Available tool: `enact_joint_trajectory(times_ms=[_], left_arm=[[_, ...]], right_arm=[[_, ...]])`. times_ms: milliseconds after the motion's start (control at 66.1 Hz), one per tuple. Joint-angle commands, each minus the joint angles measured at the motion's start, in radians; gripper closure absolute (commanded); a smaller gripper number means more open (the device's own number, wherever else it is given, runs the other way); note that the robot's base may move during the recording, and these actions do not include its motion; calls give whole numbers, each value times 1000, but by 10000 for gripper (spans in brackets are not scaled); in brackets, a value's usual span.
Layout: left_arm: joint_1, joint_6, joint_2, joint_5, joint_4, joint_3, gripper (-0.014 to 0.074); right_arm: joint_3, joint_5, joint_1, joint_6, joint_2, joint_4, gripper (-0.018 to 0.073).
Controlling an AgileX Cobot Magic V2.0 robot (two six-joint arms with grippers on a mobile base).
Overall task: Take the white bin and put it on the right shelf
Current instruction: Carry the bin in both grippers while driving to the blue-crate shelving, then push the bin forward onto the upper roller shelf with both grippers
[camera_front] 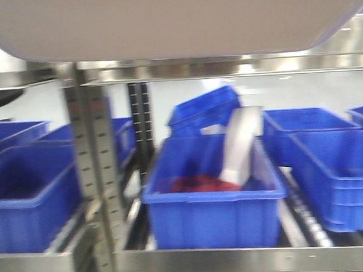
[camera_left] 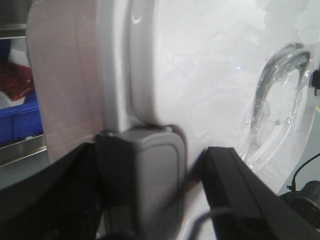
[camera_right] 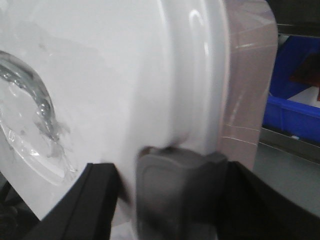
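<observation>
White bin (camera_front: 162, 23): pale underside fills the top of the front view, in front of the upper steel lip of the right shelf (camera_front: 251, 259). Left gripper (camera_left: 165, 175): closed, grey pad clamped on the bin rim, bottom centre. Right gripper (camera_right: 175, 190): likewise clamped on the rim. Blue bins (camera_front: 214, 214): on the shelf, centre and right

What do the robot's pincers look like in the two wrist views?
The left pincer has a matte black frame and a rounded grey pad; a thin black cable runs beside it. The right pincer is built alike: black frame, rounded grey pad. No markings are visible.
</observation>
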Motion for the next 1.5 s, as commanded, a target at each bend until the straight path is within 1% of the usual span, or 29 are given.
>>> enact_joint_trajectory(times_ms=[0,1482], left_arm=[[-19,14,-13,51,-220,-37,323],[-19,14,-3,49,-220,-37,323]], right_arm=[[-37,39,8,-6,-8,193,122],[-37,38,8,-6,-8,193,122]])
